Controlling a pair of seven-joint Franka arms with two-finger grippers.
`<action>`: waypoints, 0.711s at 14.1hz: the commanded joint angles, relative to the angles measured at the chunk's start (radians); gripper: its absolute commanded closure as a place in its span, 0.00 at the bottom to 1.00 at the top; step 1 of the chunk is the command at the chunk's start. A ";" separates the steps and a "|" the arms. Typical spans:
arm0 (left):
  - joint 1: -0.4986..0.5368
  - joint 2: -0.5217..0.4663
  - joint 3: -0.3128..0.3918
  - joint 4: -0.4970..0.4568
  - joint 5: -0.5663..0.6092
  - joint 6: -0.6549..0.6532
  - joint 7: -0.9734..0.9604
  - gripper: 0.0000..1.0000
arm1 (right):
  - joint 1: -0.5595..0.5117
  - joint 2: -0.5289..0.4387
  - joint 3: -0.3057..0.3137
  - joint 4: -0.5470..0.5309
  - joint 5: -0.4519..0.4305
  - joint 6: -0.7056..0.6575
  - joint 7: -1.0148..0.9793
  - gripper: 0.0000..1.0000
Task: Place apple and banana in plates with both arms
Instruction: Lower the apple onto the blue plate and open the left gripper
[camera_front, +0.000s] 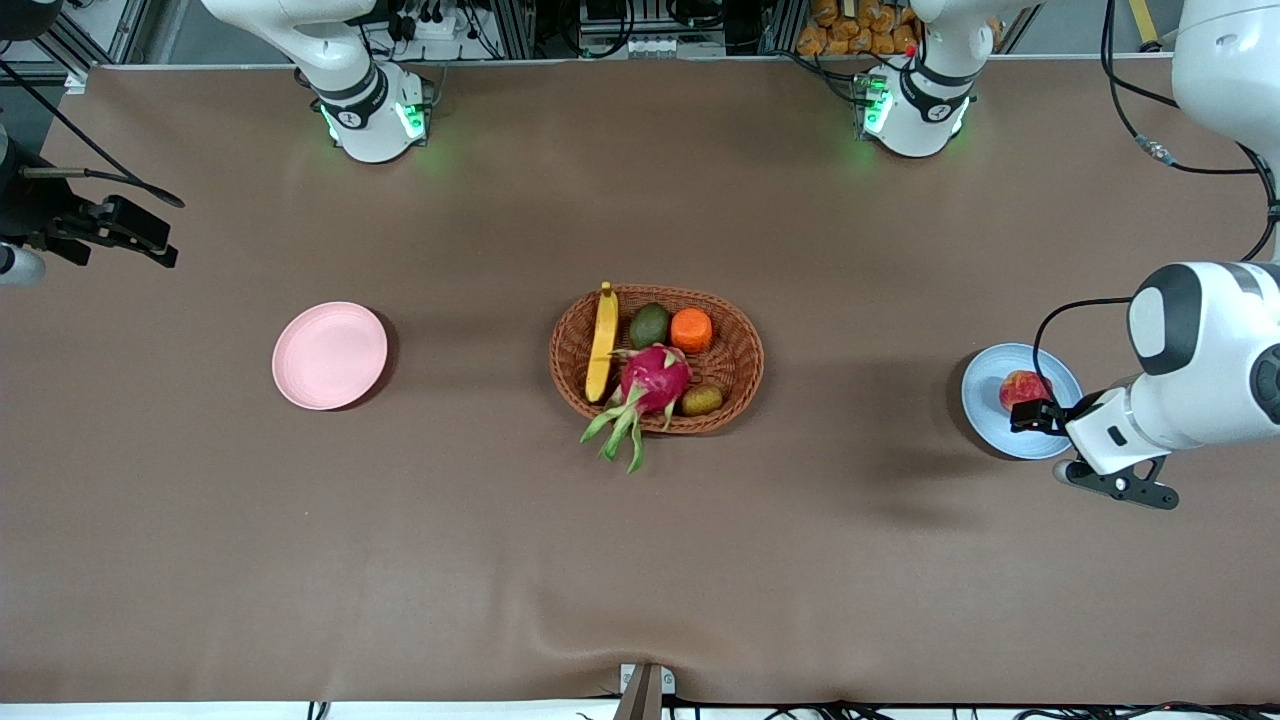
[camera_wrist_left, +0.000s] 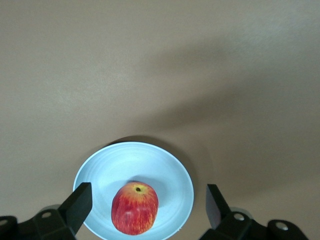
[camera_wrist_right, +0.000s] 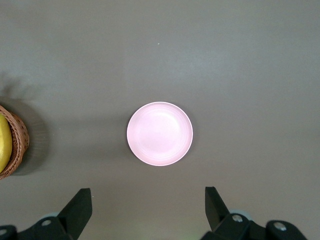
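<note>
The red apple (camera_front: 1022, 388) lies on the pale blue plate (camera_front: 990, 375) toward the left arm's end of the table. My left gripper (camera_front: 1030, 415) hangs well above that plate, open, its fingers apart from the apple. In the left wrist view the apple (camera_wrist_left: 135, 208) rests on the blue plate (camera_wrist_left: 150, 165) between the spread fingers of my left gripper (camera_wrist_left: 148, 196). The yellow banana (camera_front: 602, 343) lies in the woven basket (camera_front: 745, 340). The pink plate (camera_front: 330, 355) holds nothing. My right gripper (camera_front: 140, 235) is open, high over the right arm's end of the table. The right wrist view shows the right gripper (camera_wrist_right: 147, 197), the pink plate (camera_wrist_right: 159, 133) and the banana (camera_wrist_right: 4, 142).
The basket at the table's middle also holds a pink dragon fruit (camera_front: 655, 378), a green avocado (camera_front: 649, 325), an orange fruit (camera_front: 691, 330) and a small brown kiwi (camera_front: 702, 399). Brown cloth covers the table. The basket's edge (camera_wrist_right: 17, 135) shows in the right wrist view.
</note>
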 joint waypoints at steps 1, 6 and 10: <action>0.001 -0.016 -0.020 0.037 0.001 -0.042 -0.016 0.00 | 0.003 -0.005 -0.003 0.009 -0.006 -0.015 -0.006 0.00; -0.026 -0.008 0.001 0.095 -0.089 -0.044 -0.018 0.00 | 0.003 -0.005 -0.003 0.009 -0.008 -0.015 -0.006 0.00; -0.274 -0.099 0.261 0.087 -0.184 -0.061 -0.107 0.00 | 0.003 -0.005 -0.003 0.009 -0.008 -0.015 -0.006 0.00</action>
